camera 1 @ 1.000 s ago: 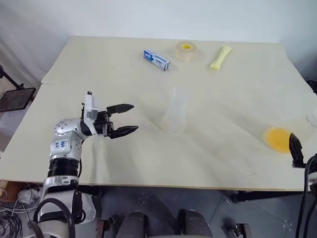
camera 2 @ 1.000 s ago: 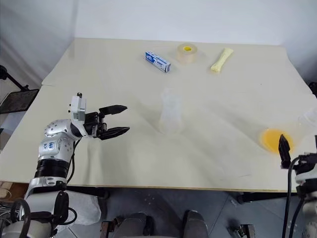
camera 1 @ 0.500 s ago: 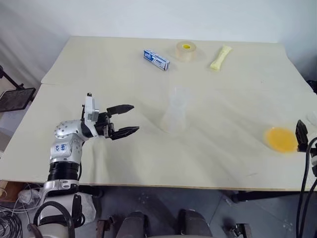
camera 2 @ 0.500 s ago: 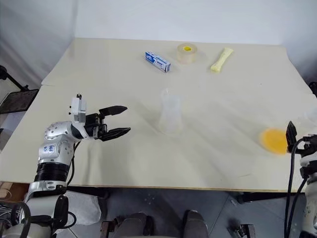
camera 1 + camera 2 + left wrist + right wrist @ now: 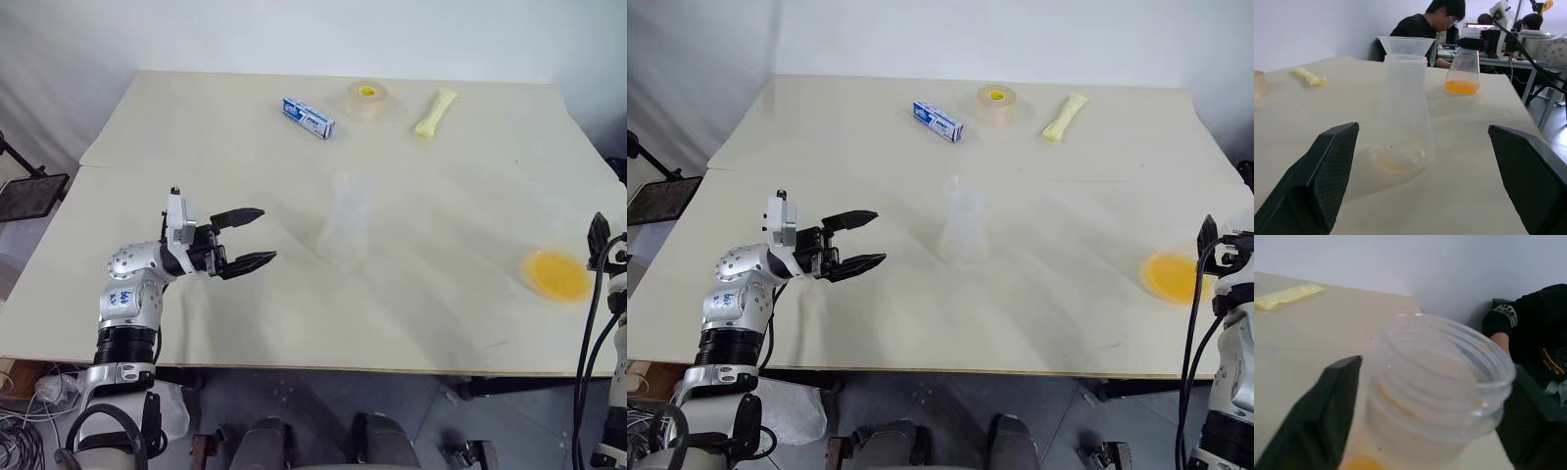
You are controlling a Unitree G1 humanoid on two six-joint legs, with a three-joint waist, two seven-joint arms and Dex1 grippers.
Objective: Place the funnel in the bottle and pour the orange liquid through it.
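Funnel [image 5: 1406,45] already seated in the bottle [image 5: 1399,112], mid-table. My right gripper [image 5: 1425,431] brackets the cup [image 5: 1463,72] of orange liquid [image 5: 1462,86] at the right edge; firm grip unconfirmed. Left gripper [image 5: 253,236] spread wide, empty, beside bottle. Pouring remains.

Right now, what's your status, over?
Left gripper open beside bottle. Funnel already in bottle. Right gripper open around cup of orange liquid. Nothing between cup and bottle.

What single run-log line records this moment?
funnel: in bottle | left gripper: open, facing bottle | right gripper: at jar of orange liquid | pour: not started
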